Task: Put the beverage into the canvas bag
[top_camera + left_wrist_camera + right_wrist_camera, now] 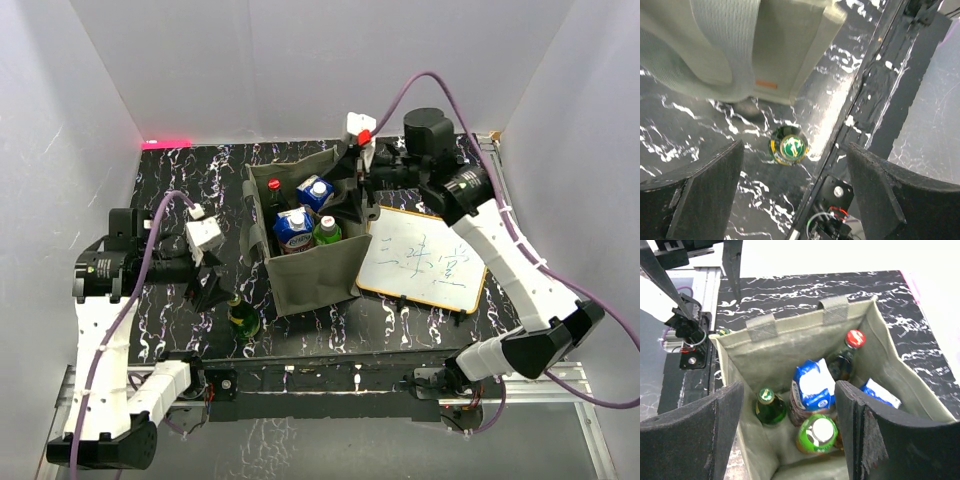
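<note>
White walls stood round a black surface (190, 165) w/ white streaks. On the L, the left end effector (207, 280) hung w/ its jaws wide and nothing in them. The L wrist cam looked straight down on the cap of a green bottle (792, 147). That bottle stood up on the surface, outside the canvas bag (315, 275), just beside its near L corner. So the drink was not in yet. In the middle the bag stood open and quite full. The right end effector (790, 385) hung over the bag's R side, jaws wide too, w/ nothing held. A whiteboard (425, 262) lay right beside the bag on the R.

What could go wrong: the bottle looked smooth and round, so an off-centre grab could knock it over. Then it might roll off the near edge, which was close. The bag was soft, so a bump on the way in could push its side down. Inside was crowded, so the bottle could land on another drink and tip.

Count: 2 arms, 1 bottle outside, 1 bag, 1 whiteboard. In the bag, 5 drinks:
- 1 green glass bottle (769, 407)
- 2 blue-and-white packs (812, 382)
- 1 bottle w/ a white lid (818, 432)
- 1 dark bottle w/ a red cap (854, 339)
</note>
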### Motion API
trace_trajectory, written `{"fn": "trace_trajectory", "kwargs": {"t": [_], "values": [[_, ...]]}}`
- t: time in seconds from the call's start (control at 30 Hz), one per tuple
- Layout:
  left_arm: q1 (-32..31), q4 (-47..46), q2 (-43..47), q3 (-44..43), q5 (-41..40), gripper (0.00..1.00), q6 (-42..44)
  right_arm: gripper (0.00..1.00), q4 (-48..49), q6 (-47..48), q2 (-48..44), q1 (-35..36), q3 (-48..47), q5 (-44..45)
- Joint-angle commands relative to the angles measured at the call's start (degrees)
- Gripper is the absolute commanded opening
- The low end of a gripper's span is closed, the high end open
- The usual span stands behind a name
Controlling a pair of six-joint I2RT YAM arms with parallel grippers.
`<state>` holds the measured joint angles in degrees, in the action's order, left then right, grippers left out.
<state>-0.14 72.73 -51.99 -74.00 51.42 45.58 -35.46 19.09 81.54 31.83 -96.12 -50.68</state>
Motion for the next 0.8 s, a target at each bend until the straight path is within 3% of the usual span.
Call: {"fn": "trace_trajectory", "kwargs": {"t": [0.0, 0.23, 0.43, 0.7, 0.77], "values": [[0.4, 4.0, 1.5, 3.7, -7.6, 0.82, 1.8, 0.76, 2.0, -1.9, -3.7, -2.9, 1.1, -0.7], [0.3, 3.1, -2.0, 8.9, -12.1, 0.81, 2.0, 0.76, 3.9, -3.8, -5.3, -6.5, 3.1, -3.0], [-1.3, 2.0, -4.1, 10.8, -9.8, 0.81, 2.3, 0.76, 4.2, -4.0, -6.1, -7.9, 4.3, -3.3], [-14.6, -6.4, -5.6, 15.1, -17.7, 0.72, -6.4, 0.76, 4.4, -3.8, -5.8, -8.3, 5.1, -3.6], [-15.0, -6.6, -6.5, 15.4, -17.5, 0.68, -6.1, 0.77, 4.4, -3.4, -5.9, -8.4, 5.6, -3.6]]}}
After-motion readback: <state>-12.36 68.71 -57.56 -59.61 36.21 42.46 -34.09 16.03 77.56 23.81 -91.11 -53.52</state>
